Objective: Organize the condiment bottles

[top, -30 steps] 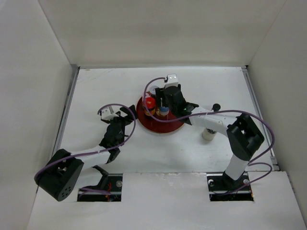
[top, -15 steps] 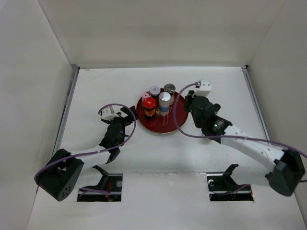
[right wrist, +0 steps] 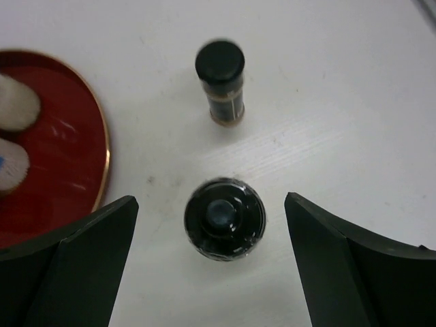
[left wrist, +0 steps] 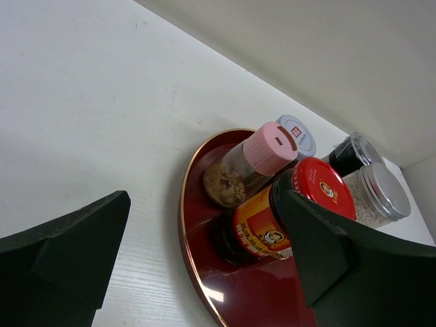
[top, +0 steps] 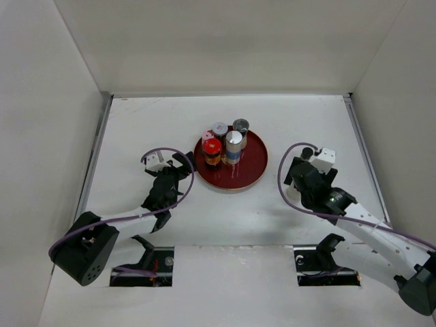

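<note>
Several condiment bottles stand at the back left of the round red tray (top: 249, 173): a red-lidded jar (top: 212, 147), a pink-capped shaker (top: 207, 136), a white-capped one (top: 219, 128), a silver-lidded one with a blue band (top: 234, 141) and a dark one (top: 240, 125). My left gripper (top: 178, 164) is open, just left of the tray; its view shows the red-lidded jar (left wrist: 317, 192) and the pink-capped shaker (left wrist: 271, 146). My right gripper (top: 297, 177) is open right of the tray, hanging over a round black-topped bottle (right wrist: 224, 218) that stands between its fingers untouched. A small dark-capped bottle (right wrist: 220, 82) stands beyond it.
The tray rim (right wrist: 103, 155) lies left of the right gripper. White walls enclose the table on the back and both sides. The right arm hides most of the round black-topped bottle in the top view.
My right arm has drawn back from over the tray, swung right and toward the near side, and now hangs over the black-topped bottle. The tray bottles are uncovered. The left arm has barely moved.
</note>
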